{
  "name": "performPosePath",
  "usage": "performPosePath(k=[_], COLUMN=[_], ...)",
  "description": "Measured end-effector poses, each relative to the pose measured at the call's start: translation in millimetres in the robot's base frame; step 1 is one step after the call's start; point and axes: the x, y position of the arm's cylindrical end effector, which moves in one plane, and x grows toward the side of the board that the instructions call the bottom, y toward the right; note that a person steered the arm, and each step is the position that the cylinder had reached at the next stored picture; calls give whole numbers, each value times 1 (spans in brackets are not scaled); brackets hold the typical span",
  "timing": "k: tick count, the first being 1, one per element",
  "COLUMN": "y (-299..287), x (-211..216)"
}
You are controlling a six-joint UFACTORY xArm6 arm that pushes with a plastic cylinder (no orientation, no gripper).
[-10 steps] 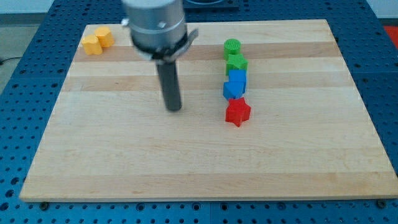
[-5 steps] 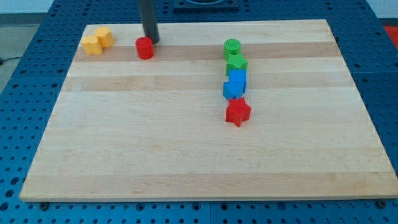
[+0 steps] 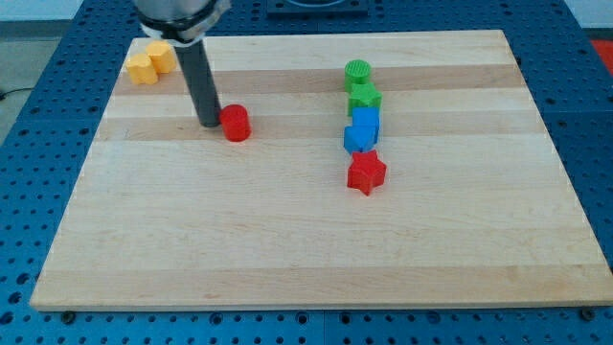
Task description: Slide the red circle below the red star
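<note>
My tip (image 3: 210, 124) rests on the wooden board (image 3: 287, 240) in the upper left part of the frame, just beside the left edge of the red circle (image 3: 236, 124) and seemingly touching it. I end in a plain dark rod, with nothing to spread, press together or pinch. The red circle sits left of centre, well apart from the red star (image 3: 366, 172), which lies to its right and a little lower, near the middle of the frame. Above the red star runs a column of touching blocks: a blue block (image 3: 360, 137), a second blue block (image 3: 367, 120), a green star-like block (image 3: 363, 96) and a green circle (image 3: 357, 70) at the top. In the upper left corner two yellow blocks (image 3: 151, 62) sit side by side, near the rod's upper part.
</note>
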Motion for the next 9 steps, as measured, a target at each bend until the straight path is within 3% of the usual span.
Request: performPosePath(k=[1,2,6,8,9], y=[17,33,59,78,84], x=[2,38,-1,74,53])
